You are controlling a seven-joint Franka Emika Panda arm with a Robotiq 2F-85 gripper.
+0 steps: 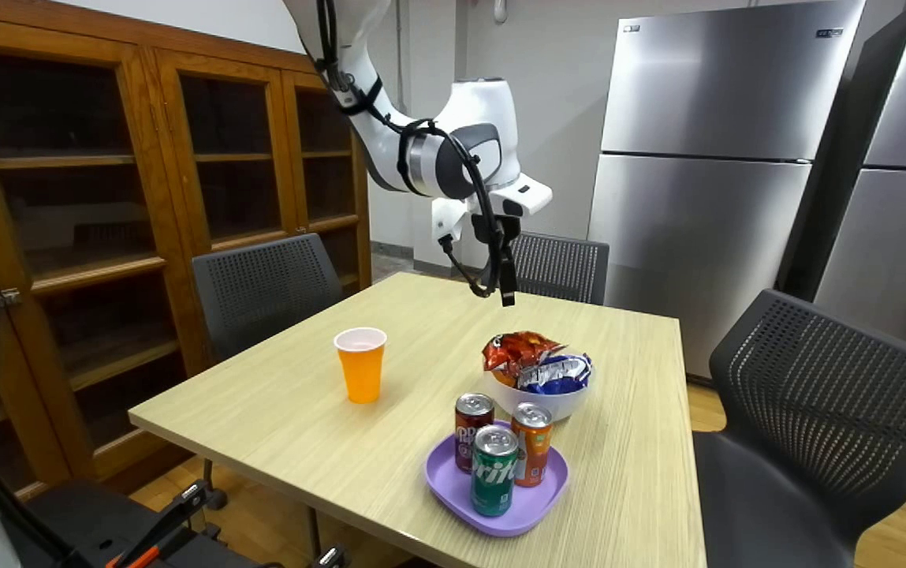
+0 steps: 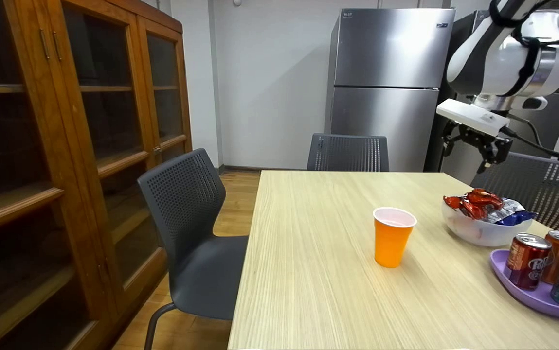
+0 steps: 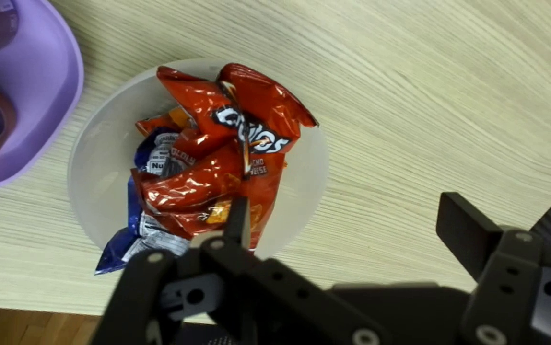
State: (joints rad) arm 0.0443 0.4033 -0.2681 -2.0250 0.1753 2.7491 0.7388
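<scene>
Gripper (image 3: 345, 208) wide, nothing between the fingers (image 3: 467, 235). Below them, in the translucent white bowl (image 3: 95, 177): crumpled red Doritos bag (image 3: 227, 163); one finger overlaps it in the wrist view, but both exterior views show a gap. Looks light, soft, slick crinkly foil; contents likely crush easily. Best hold: raised folds standing above the rim, gentle pinch. Blue-and-silver snack bag (image 3: 160, 235) shares the bowl, partly tucked under the red one, similar feel expected. Next out from the fingers, beside the bowl: purple tray (image 3: 50, 91) with upright Dr Pepper can (image 2: 527, 262), orange soda can (image 1: 538, 446), Sprite can (image 1: 494, 472). Well off to the fingers' side, orange cup (image 1: 362, 367), upright. Far beyond them, steel refrigerator (image 1: 705, 260).
</scene>
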